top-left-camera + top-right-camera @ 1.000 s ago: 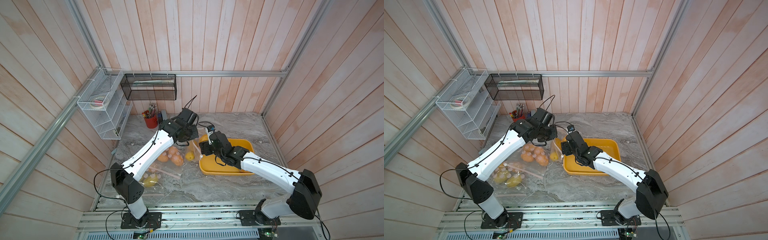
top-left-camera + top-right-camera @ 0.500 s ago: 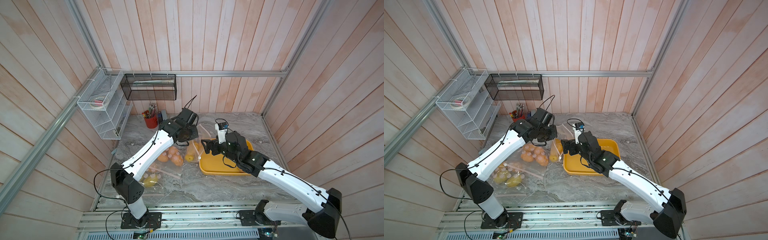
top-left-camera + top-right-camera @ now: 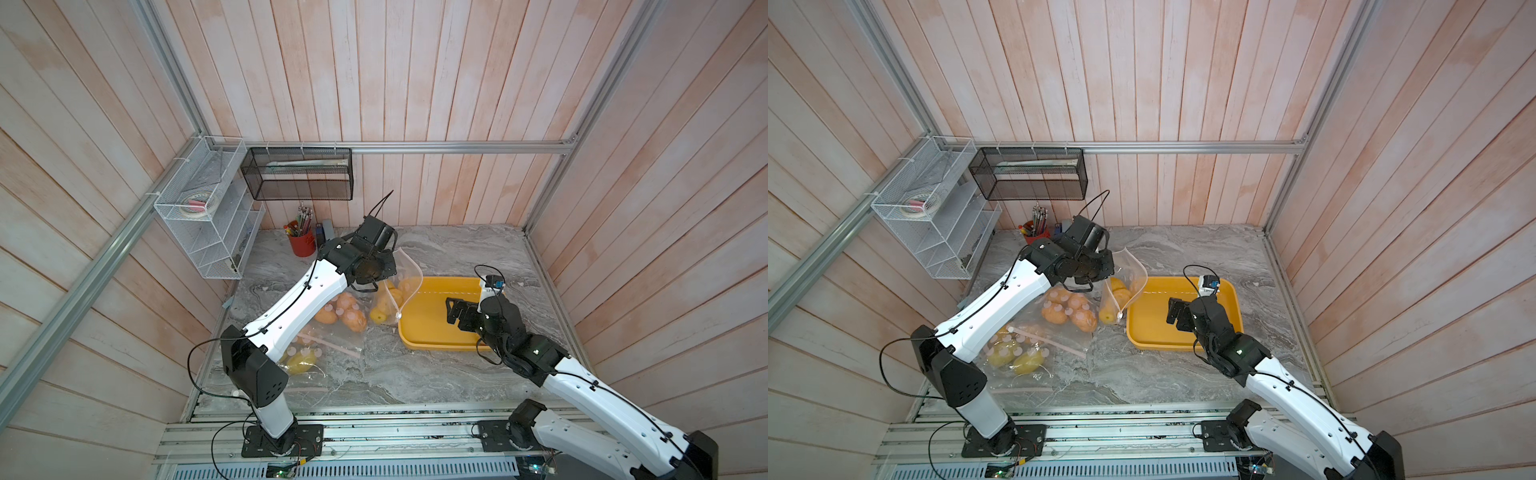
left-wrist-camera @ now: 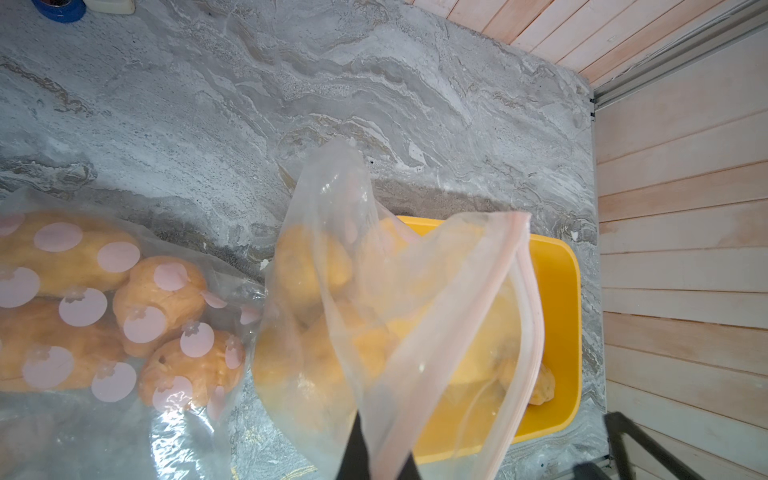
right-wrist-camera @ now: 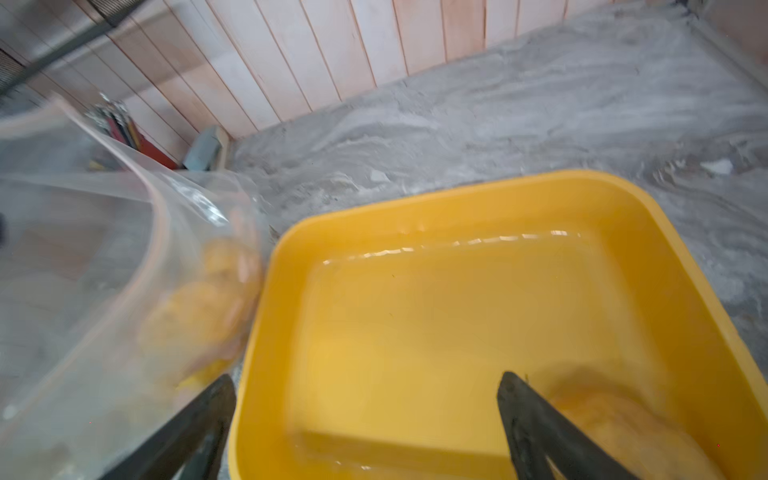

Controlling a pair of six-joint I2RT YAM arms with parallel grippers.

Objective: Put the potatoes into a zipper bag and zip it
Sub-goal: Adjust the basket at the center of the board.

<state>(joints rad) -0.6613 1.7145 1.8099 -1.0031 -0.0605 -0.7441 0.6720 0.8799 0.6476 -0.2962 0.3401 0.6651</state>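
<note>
My left gripper (image 3: 384, 274) (image 4: 378, 457) is shut on the rim of a clear zipper bag (image 3: 401, 286) (image 4: 415, 311) and holds its pink-zippered mouth up and open beside the yellow tray (image 3: 432, 332). Several yellow potatoes (image 3: 1117, 299) lie inside this bag. Over the tray's middle hovers my right gripper (image 3: 1177, 316) (image 5: 365, 377), open wide with nothing between its fingers. One tan potato (image 5: 615, 424) (image 4: 540, 386) lies in a tray corner close to one right finger; the right arm hides it in both top views.
Two more bags lie flat left of the held one: one with orange potatoes (image 3: 345, 313), one with yellow-green ones (image 3: 301, 361) by the left arm's base. A red pencil cup (image 3: 302, 245), a white wire shelf (image 3: 208, 224) and a black mesh basket (image 3: 299, 174) stand at the back left.
My right gripper has drawn back from the bag's mouth to over the tray, and its jaws have spread wider. The left gripper and the bag have stayed put.
</note>
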